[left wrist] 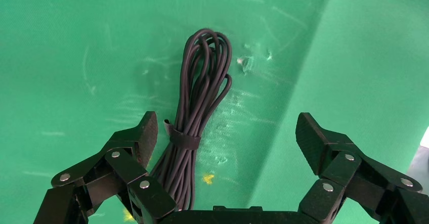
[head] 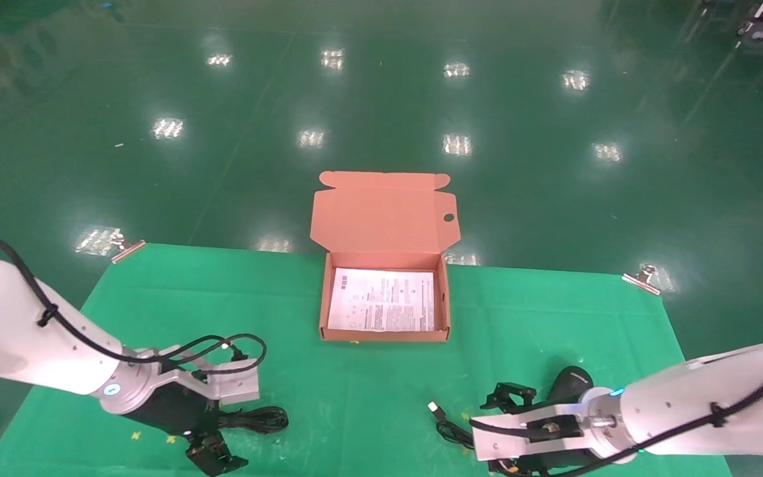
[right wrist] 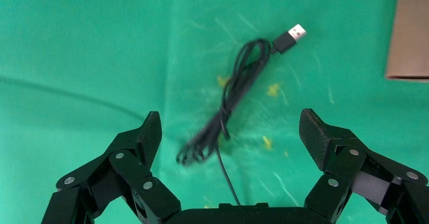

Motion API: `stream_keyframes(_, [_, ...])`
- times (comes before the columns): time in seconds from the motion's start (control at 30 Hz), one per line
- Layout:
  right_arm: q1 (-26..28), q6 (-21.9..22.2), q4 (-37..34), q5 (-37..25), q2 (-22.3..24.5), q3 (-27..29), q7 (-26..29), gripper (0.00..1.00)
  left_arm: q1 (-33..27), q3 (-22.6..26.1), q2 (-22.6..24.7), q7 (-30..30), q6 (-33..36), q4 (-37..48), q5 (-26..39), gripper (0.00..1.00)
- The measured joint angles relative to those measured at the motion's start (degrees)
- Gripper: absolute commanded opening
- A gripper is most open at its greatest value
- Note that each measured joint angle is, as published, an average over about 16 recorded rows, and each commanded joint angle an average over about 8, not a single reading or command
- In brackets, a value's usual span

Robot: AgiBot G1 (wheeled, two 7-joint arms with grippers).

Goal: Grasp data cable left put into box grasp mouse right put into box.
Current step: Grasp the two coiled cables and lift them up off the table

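Observation:
The salmon-orange box [head: 385,335] stands open at the table's middle, lid [head: 385,215] up, a white leaflet [head: 383,299] inside. The data cable [head: 259,419], a black tied bundle, lies at the front left. My left gripper [head: 212,440] is open low over it; in the left wrist view the cable [left wrist: 202,87] lies between the fingers, close to one finger [left wrist: 144,135]. The black mouse [head: 570,384] lies at the front right, partly behind my right wrist. My right gripper [head: 507,434] is open over the mouse's cord [right wrist: 230,107] and silver USB plug [right wrist: 292,36].
A green cloth [head: 368,391] covers the table, held by clips at the far left [head: 126,248] and far right [head: 643,278] corners. Shiny green floor lies beyond the far edge. A corner of the box [right wrist: 410,32] shows in the right wrist view.

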Motion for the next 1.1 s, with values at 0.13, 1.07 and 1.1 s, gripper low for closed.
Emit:
stream_keyframes(0.13, [0.3, 1.3, -4.0, -1.0, -2.4, -0.4, 0.5, 1.00, -0.9, -0.4, 1.6, 2.8, -0.8, 6.2, -0.7, 1.00])
stream_keyframes(1.07, [0.5, 6.2, -16.8, -3.8, -7.4, -1.8, -2.3, 0.00, -2.6, -1.6, 5.3, 12.7, -4.8, 22.1, -2.5, 0.00])
stream_keyframes(1.1, [0.5, 6.2, -16.7, -3.8, -7.4, -1.8, -2.3, 0.00, -2.6, -1.6, 5.3, 12.7, -4.7, 22.0, -2.5, 0.00])
